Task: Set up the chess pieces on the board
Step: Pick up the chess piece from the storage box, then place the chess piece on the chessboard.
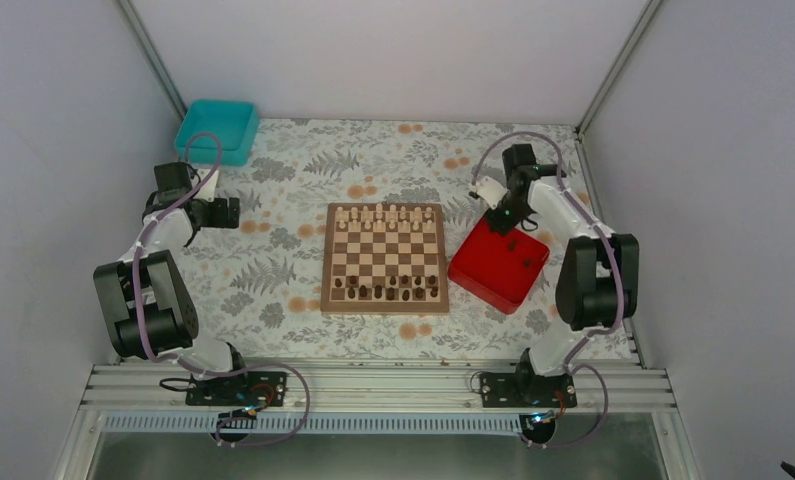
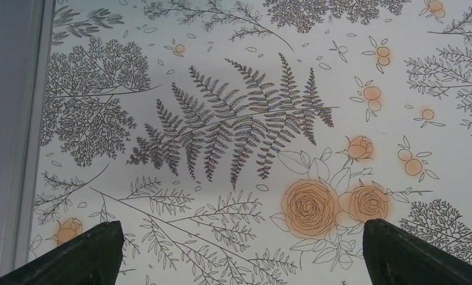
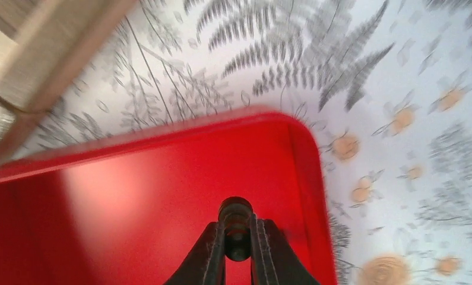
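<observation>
Flanking the board (image 1: 384, 258): red tray (image 1: 488, 270) right, teal bin (image 1: 228, 120) far left

Overall light: bright, even and diffuse, falling from above; the plain white enclosure walls (image 1: 393, 50) show no hot spots.
Shadows: soft and short, a faint one beside the square red plastic tray (image 1: 499, 265).
Top view: sharp, but the figures on the square wooden chessboard (image 1: 384, 258) are too small to resolve.
Left wrist view: crisp on the fern-and-rose printed tablecloth (image 2: 233, 119); the left gripper (image 2: 239, 252) has dark fingertips (image 2: 82, 255) that are slightly soft.
Right wrist view: heavy motion blur smears the print and the tray rim; only the right gripper (image 3: 237, 240) and the small dark chess piece (image 3: 236, 222) it carries look sharp.
Glare: a pale pink sheen on the tray floor.
</observation>
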Controlling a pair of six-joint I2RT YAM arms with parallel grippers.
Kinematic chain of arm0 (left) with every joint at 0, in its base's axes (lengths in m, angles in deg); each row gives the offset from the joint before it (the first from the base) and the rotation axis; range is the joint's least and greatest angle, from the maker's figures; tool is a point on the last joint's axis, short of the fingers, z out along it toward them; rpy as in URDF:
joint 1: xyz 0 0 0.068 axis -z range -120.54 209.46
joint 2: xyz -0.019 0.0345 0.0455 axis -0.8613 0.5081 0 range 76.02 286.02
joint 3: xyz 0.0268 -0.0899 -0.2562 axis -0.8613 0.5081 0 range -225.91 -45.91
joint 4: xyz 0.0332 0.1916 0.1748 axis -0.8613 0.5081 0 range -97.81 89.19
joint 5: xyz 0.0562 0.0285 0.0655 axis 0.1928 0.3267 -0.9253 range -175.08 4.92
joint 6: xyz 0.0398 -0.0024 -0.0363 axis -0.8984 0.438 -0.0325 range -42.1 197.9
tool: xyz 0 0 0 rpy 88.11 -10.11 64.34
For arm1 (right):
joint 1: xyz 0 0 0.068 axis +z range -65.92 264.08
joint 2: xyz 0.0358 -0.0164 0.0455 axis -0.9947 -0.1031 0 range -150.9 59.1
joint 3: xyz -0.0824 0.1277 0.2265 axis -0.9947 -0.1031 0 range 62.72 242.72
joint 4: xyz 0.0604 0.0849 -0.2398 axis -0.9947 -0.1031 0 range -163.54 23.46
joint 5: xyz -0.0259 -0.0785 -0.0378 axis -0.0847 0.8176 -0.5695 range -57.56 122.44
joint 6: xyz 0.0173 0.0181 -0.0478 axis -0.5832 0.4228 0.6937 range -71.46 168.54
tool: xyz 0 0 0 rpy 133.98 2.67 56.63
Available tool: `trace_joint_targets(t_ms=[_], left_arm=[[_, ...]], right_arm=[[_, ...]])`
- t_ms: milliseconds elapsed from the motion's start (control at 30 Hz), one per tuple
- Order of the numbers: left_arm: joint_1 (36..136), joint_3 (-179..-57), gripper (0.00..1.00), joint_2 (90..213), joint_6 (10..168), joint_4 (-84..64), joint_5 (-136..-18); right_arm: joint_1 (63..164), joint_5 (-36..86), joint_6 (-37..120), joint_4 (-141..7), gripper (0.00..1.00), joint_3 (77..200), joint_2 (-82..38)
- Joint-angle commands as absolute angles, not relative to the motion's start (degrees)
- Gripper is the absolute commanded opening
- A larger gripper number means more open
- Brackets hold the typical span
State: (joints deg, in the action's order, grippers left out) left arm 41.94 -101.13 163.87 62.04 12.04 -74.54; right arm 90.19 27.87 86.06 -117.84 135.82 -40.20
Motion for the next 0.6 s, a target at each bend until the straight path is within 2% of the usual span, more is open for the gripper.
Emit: trace_joint_targets(t_ms=[0,167,367,567], left_arm=[[41.6,-101.7,1.0,163.4,62.4,12.2,-74.2],[41.5,-101.7,1.0,162.4,62.4,12.0,-74.2],[41.5,-101.6,1.0,161.9,62.4,11.7,-74.7],[41.5,-101.3,1.0,161.7,62.3,11.2,-75.2]], right_arm=[[95.0,27.3,87.1,-123.5,0.07,141.5,-34.8],[102.6,27.5,86.7,-126.2,0.06,149.7,-35.8],[116.9,27.6,85.9,-128.7,0.08,159.3,-43.4],[127.0,25.3,86.1,-129.8,0.08,164.4,-51.1]])
